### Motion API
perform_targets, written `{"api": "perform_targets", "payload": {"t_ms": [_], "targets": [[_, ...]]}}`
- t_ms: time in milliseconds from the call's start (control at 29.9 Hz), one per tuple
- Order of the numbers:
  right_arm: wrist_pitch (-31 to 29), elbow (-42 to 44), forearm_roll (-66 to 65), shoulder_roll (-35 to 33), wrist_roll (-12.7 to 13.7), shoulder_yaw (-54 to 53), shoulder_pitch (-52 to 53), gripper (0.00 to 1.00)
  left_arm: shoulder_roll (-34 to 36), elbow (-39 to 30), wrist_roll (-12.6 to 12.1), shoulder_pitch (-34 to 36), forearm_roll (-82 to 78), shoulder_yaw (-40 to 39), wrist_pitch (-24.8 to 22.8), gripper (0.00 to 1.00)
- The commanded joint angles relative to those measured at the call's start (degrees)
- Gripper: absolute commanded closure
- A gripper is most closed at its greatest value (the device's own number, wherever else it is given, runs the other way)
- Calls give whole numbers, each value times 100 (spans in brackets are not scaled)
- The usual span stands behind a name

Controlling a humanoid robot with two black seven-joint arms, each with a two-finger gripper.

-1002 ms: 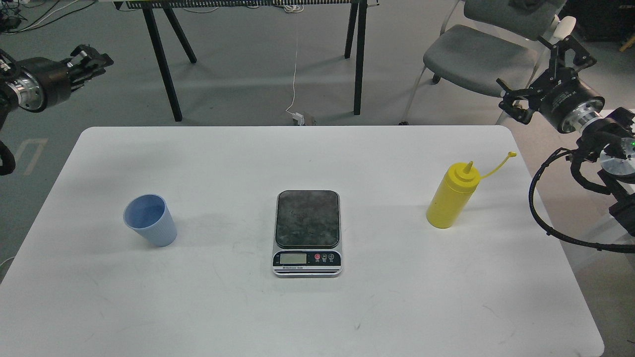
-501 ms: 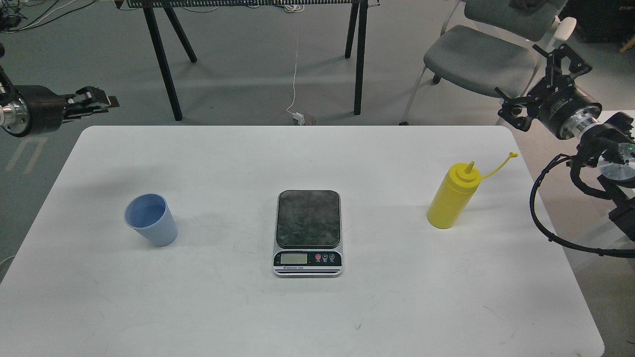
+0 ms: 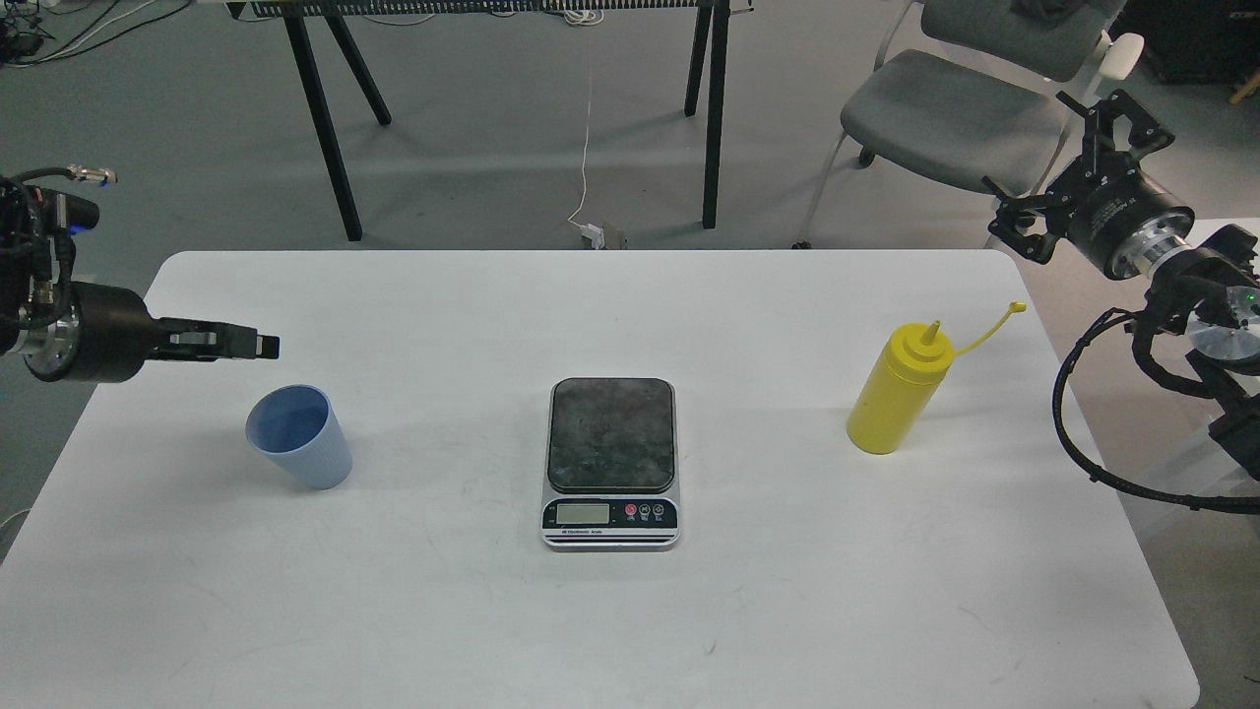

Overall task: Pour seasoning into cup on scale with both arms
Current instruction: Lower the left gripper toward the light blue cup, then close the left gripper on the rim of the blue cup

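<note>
The light blue ribbed cup point(image 3: 298, 436) stands upright on the left of the white table point(image 3: 610, 630), empty. The scale point(image 3: 611, 461) sits at the table's middle with its dark platform bare. The yellow seasoning bottle point(image 3: 898, 391) stands upright on the right, its cap strap hanging open to the right. My left gripper point(image 3: 258, 347) hovers just above and behind the cup, pointing right; it is seen edge-on, so its fingers cannot be told apart. My right gripper point(image 3: 1068, 167) is open and empty, off the table's far right corner, above and behind the bottle.
A grey chair point(image 3: 945, 108) stands behind the table's right corner, close to my right gripper. Black legs of another table point(image 3: 713, 118) and a white cable stand on the floor behind. My right arm's cables point(image 3: 1073, 423) hang beside the table's right edge.
My left gripper has come down and to the right, from beyond the table's left back corner to just above the cup. My right gripper has shifted slightly. Cup, scale and bottle have not moved.
</note>
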State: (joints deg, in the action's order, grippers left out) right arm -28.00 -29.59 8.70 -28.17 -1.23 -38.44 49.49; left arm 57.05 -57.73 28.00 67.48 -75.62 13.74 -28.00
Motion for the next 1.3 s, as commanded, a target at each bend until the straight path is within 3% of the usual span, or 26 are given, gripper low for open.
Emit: {"api": "perform_targets", "payload": {"t_ms": [0,167,401,1270], "targets": [[0,-3,0,5,0,-6,-1,1,17,-19,0,-7,-120,-3,0,58],[0,-11,0,5,0,3,-1,1,-1,16,0,-94,-155,24,0,58],[0,-29,0,-4,0,3,17,1,-62,219,0,-771,-155,-3,49,58],[0,-64,-9,-4,0,3,17,1,-440,535,0,-859,-120,-3,347,58]]}}
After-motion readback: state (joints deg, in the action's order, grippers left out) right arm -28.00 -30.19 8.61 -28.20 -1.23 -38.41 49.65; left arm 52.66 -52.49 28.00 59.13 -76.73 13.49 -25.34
